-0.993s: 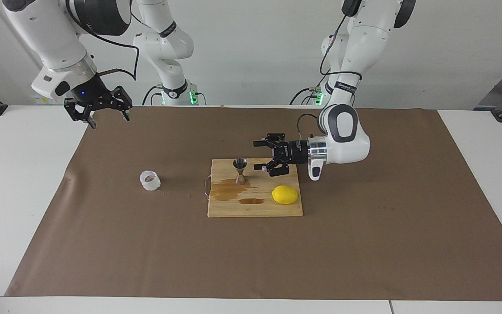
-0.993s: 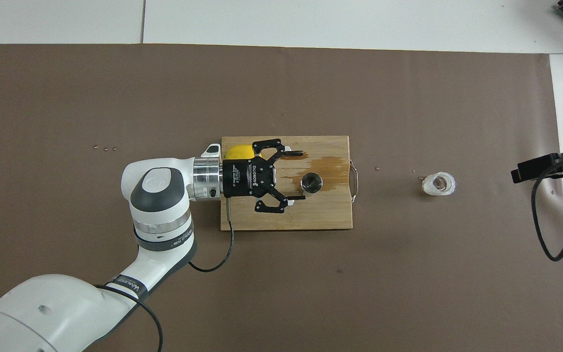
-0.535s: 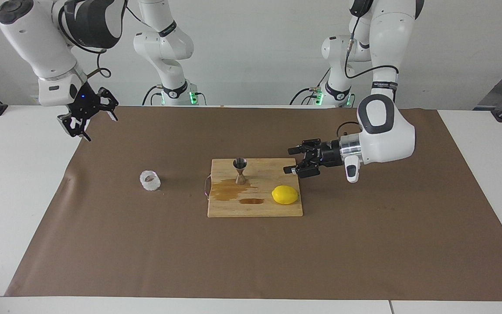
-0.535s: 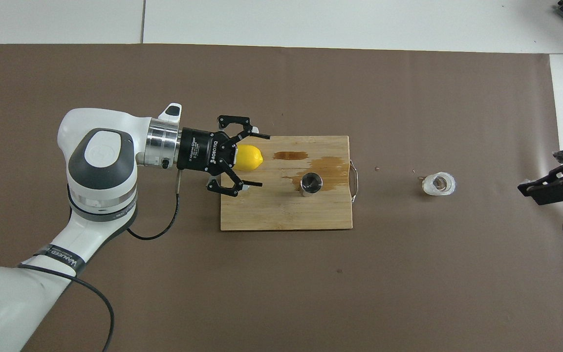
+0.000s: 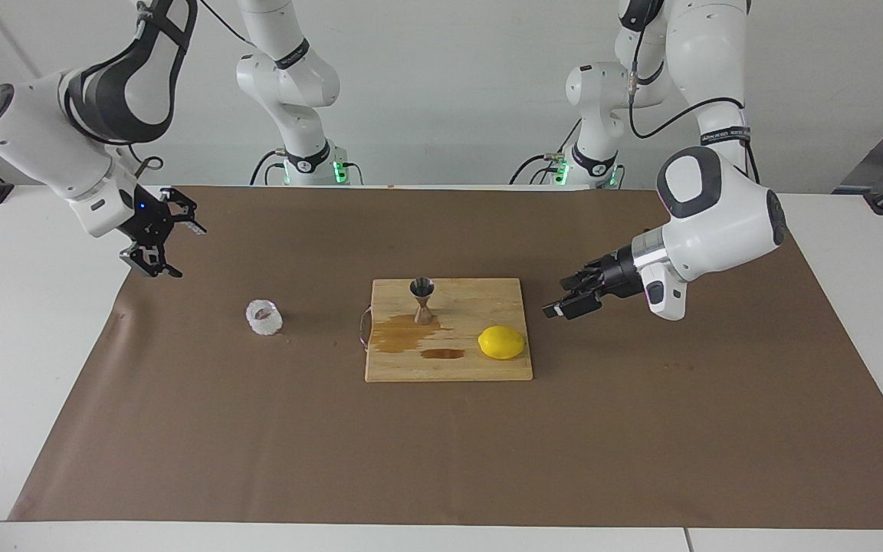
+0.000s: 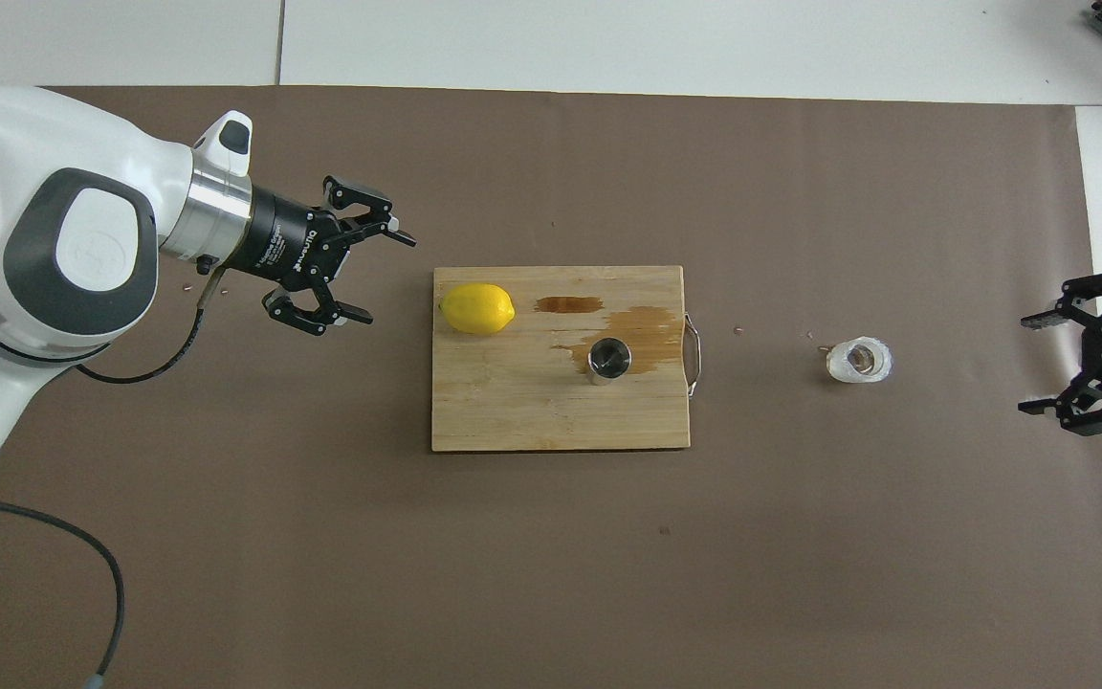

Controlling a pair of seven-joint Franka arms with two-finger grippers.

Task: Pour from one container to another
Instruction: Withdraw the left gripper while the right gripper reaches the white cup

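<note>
From the facing camera I see the steel jigger (image 5: 421, 300) standing upright on the wooden board (image 5: 487, 366), with brown spill patches (image 5: 403, 337) beside its foot and a lemon (image 5: 501, 342) on the same board toward the left arm's end. The glass cup (image 5: 264, 317) sits on the brown paper (image 5: 441, 452), off the board toward the right arm's end. My left gripper (image 5: 573, 298) hangs over the paper just off the board's edge, holding nothing. My right gripper (image 5: 166, 239) is up over the paper's edge, well apart from the cup.

From overhead, the left gripper (image 6: 381, 273) has its fingers spread wide, pointing toward the lemon (image 6: 477, 308), apart from it. The jigger (image 6: 609, 358) stands mid-board; the cup (image 6: 858, 360) lies between the board (image 6: 513, 411) and the right gripper (image 6: 1039, 364), whose fingers are also spread and empty.
</note>
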